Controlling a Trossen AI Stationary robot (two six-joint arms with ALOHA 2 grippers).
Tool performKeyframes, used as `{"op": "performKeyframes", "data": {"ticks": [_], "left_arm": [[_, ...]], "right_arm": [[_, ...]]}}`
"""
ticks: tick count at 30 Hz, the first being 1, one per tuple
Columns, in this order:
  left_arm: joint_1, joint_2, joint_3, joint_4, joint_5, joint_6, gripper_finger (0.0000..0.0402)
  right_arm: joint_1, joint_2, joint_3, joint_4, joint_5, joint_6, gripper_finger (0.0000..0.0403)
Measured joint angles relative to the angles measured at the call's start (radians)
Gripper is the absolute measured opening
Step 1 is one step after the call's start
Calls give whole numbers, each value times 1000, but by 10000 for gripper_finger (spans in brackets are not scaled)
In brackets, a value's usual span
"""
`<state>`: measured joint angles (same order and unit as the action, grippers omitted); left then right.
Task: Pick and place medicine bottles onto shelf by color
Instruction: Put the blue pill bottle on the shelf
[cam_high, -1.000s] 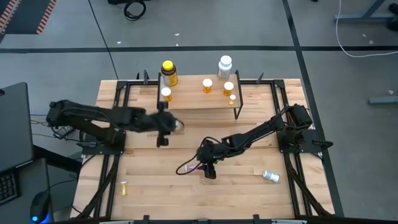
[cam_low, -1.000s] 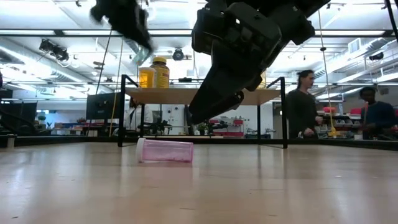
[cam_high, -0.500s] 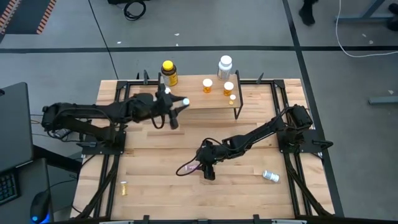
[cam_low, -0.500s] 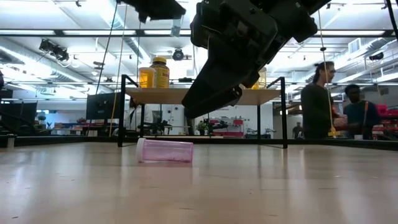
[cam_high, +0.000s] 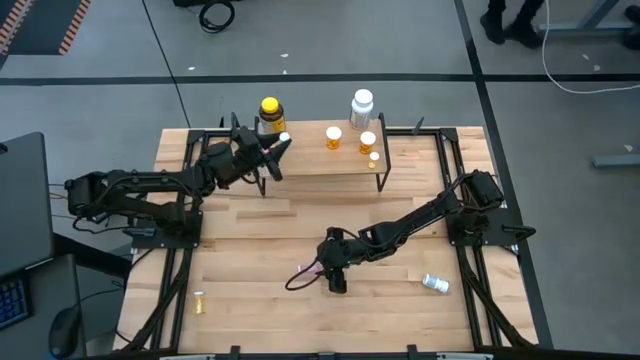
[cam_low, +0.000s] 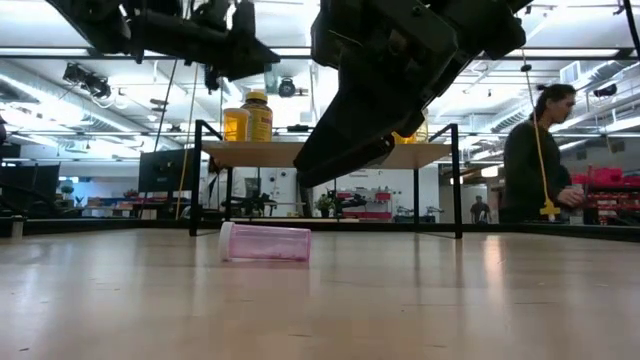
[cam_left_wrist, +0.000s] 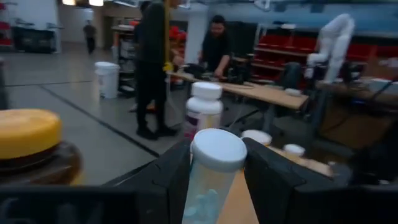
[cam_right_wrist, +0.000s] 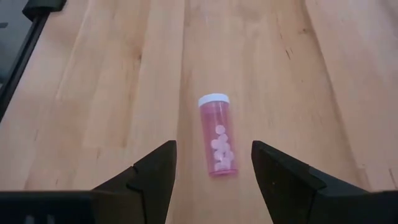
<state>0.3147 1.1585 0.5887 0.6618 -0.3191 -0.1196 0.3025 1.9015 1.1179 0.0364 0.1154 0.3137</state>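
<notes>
Bottles (cam_high: 350, 128) are standing on the shelf (cam_high: 320, 160); left gripper (cam_left_wrist: 214, 168) is clamping a vial (cam_left_wrist: 211, 171), right gripper (cam_right_wrist: 213, 171) is hanging open over pink vial (cam_right_wrist: 217, 137).

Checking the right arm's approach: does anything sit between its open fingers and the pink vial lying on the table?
Nothing visible does. The right gripper hangs open above the pink vial, bare table around it.
</notes>
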Motion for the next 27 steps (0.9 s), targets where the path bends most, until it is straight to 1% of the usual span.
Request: {"op": "performKeyframes", "data": {"ticks": [5,9,15,18,24,27], "left_arm": [[0,48,-3,-3,-28,-7,139],[-1,122,-2,-3,-72,-36,140],[-1,205,2,92,-114,-52,143],[-1,215,3,102,-144,-53,142],[-19,199,1,93,-152,-46,141],[-37,183,-2,83,-152,-7,140]], "right_arm": [[-10,0,0,4,0,-2,217],[-11,0,0,7,0,-2,217],[-10,0,-1,7,0,-2,217],[-7,0,-1,6,0,-2,217],[-8,0,-11,1,0,-2,217],[-7,0,-25,1,9,1,217]]}}
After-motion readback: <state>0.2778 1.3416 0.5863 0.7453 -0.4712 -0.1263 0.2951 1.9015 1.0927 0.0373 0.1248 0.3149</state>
